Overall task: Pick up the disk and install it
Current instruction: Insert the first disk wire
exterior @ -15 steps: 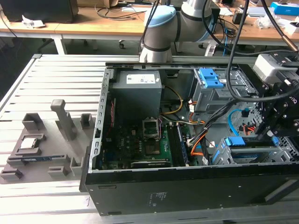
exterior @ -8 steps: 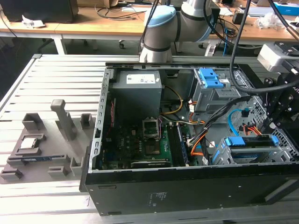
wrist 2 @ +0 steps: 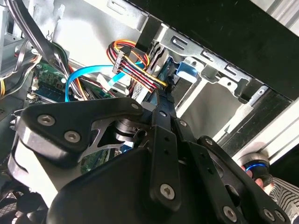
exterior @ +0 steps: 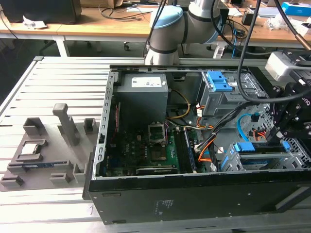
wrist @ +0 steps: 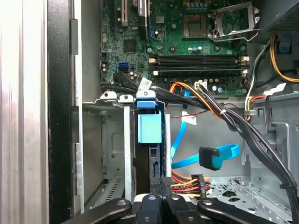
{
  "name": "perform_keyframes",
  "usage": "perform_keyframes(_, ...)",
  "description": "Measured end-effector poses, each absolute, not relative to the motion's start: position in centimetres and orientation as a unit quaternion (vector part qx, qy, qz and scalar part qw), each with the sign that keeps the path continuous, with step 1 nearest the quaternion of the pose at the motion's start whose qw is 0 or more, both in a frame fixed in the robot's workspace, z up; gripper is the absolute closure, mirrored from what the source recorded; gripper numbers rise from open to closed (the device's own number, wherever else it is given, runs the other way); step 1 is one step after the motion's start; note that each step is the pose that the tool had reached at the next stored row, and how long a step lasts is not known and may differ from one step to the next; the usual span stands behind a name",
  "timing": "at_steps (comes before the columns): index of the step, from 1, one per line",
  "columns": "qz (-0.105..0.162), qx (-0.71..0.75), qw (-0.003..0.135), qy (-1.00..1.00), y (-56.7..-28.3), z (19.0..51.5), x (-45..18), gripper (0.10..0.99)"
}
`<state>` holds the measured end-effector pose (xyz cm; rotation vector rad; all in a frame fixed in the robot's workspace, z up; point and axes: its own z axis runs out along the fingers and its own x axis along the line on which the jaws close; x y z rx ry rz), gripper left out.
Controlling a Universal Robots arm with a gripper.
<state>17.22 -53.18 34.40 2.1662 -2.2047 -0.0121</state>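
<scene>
The gripper (exterior: 278, 137) hangs inside the open computer case (exterior: 194, 201), at about four o'clock in the exterior view, right over the drive cage (exterior: 233, 162) in the case's near corner. In the first wrist view its black fingers (wrist: 161, 183) meet on the top edge of the disk (wrist: 149, 161), which stands on edge in a slot of the cage; the jaws look pressed together on that thin edge. The disk's blue rail tab (wrist: 149, 127) shows just beyond the fingertips, toward twelve o'clock in that view. In the exterior view the disk (exterior: 265, 150) lies as a dark slab with blue ends across the cage top.

A blue data cable (wrist: 205, 158) with its loose plug lies near, at about three o'clock from the disk, above a bundle of red, yellow and orange power wires (wrist: 187, 179). Farther out sits the green motherboard (exterior: 146, 150) with its open processor socket (wrist: 233, 21). Outside the case, at nine o'clock, a grey parts holder (exterior: 43, 155) rests on the slatted table (exterior: 58, 82).
</scene>
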Motion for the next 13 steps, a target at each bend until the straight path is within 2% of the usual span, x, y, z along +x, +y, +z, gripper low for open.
perform_keyframes(6,-0.004,0.701,0.025,-0.713,-53.2,34.8,17.2,0.980)
perform_keyframes(13,-0.002,0.701,0.027,-0.713,-53.2,37.1,17.2,0.980)
